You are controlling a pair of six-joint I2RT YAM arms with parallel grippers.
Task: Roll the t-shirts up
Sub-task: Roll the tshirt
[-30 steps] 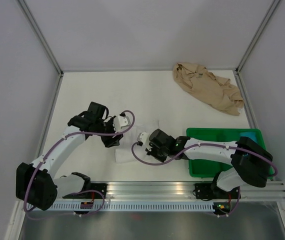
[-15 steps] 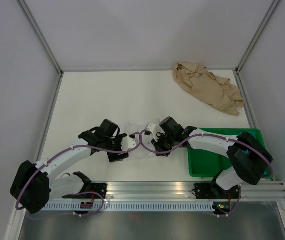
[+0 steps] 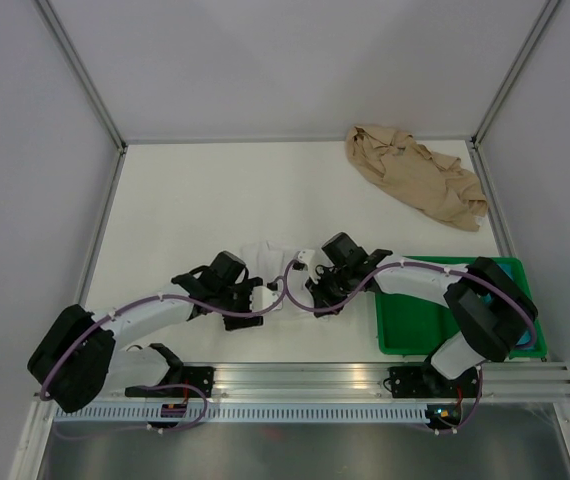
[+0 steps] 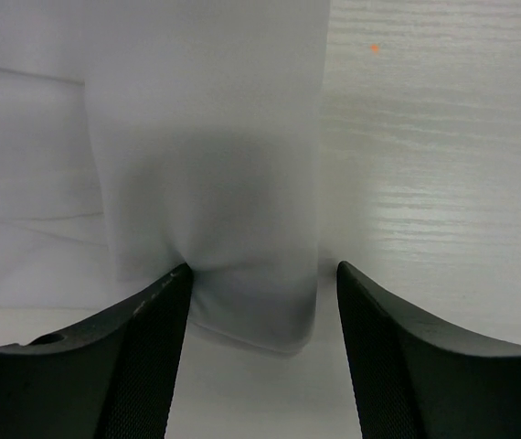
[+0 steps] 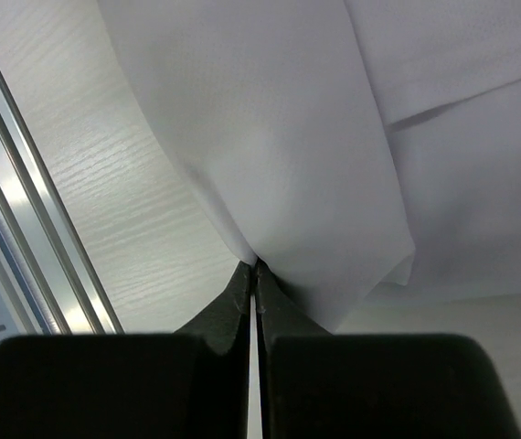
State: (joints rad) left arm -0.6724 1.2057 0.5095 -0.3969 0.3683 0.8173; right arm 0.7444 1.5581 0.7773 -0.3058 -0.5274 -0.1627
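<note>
Hiding most of the white t-shirt (image 3: 263, 254) from above, both arms cross over it; only a bunched patch shows. Right hand (image 5: 254, 267): clenched, tips pinching a fold of that shirt. Left hand (image 4: 262, 274): spread wide, a folded band of shirt between its jaws, one jaw touching cloth, the other clear. Tan t-shirt (image 3: 417, 180) lies crumpled well beyond the right hand, on the worktop (image 3: 195, 190).

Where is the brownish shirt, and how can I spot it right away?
Look at the white table, then its far right corner, beyond the green tray. The tan shirt lies there in a crumpled heap. It is the only beige cloth; the white shirt lies near the front edge.
</note>
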